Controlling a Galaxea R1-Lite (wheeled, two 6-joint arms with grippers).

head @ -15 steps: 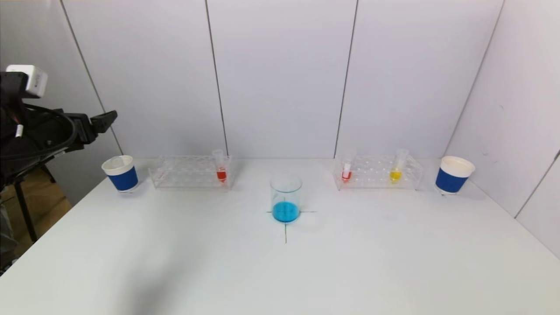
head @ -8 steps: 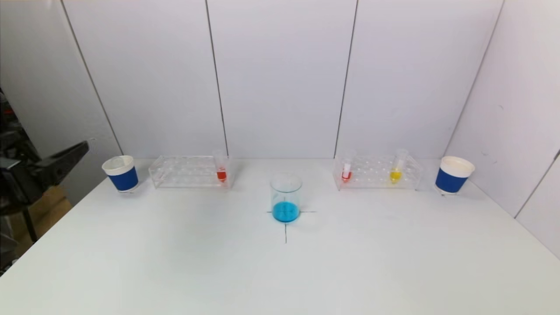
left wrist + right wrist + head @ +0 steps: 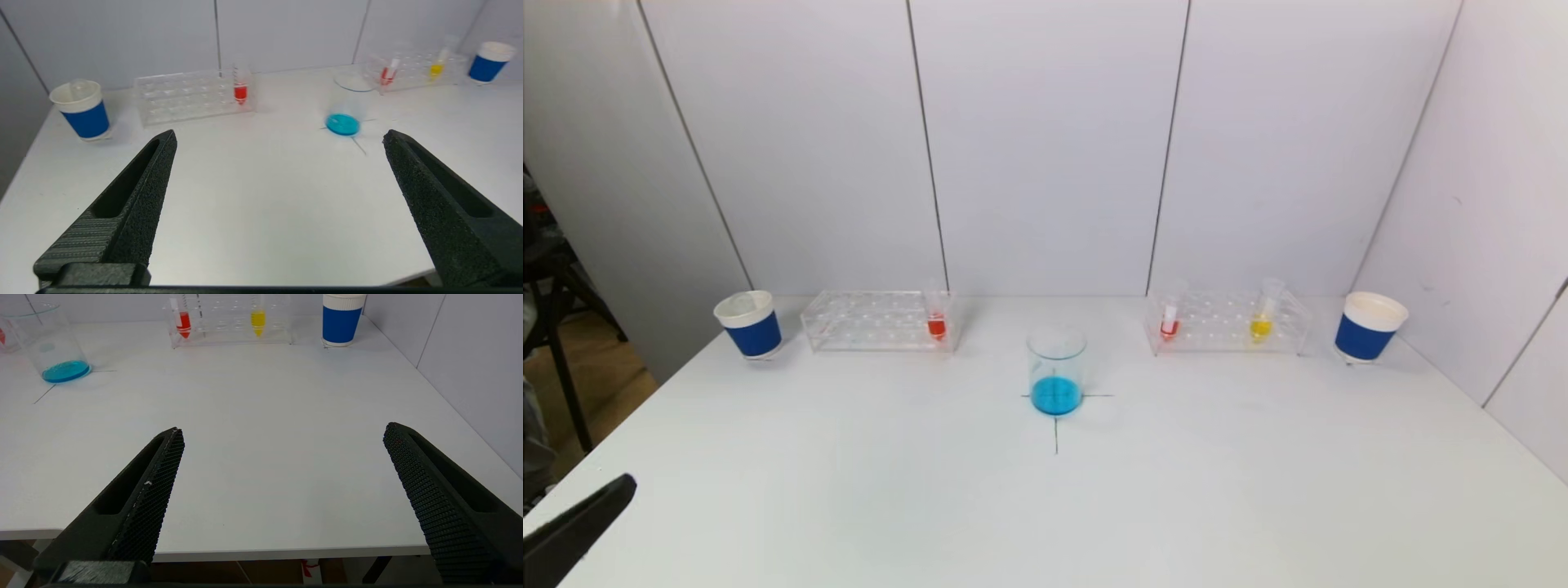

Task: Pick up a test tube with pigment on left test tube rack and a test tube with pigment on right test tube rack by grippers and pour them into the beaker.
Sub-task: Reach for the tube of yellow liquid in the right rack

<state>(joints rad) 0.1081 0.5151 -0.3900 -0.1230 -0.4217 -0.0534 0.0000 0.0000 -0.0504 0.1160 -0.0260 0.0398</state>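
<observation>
- white table (image 3: pixel 1045 506): work surface, with a black cross mark at its centre.
- beaker (image 3: pixel 1057 371): clear glass, standing upright on the cross mark, a shallow layer of blue liquid in its bottom.
- left test tube rack (image 3: pixel 874 320): clear plastic, at the far left of the table near the back wall; it holds one red tube (image 3: pixel 936 310) upright at the end nearest the beaker.
- right test tube rack (image 3: pixel 1227 322): clear plastic, at the far right; it holds a second red tube (image 3: pixel 1170 316) at the end nearest the beaker and a yellow tube (image 3: pixel 1264 310), slightly tilted, further toward the right.
- left cup (image 3: pixel 748 324): blue with a white rim, just beside the outer end of the left rack.
- right cup (image 3: pixel 1369 327): same kind, just beside the outer end of the right rack.
- left gripper (image 3: pixel 278 139): jaws spread wide with nothing between them, high over the near left edge of the table, facing the racks; only one dark fingertip shows in the head view's lower left corner.
- right gripper (image 3: pixel 282 433): jaws likewise spread wide and empty, at the near right edge of the table, well apart from the right rack.
</observation>
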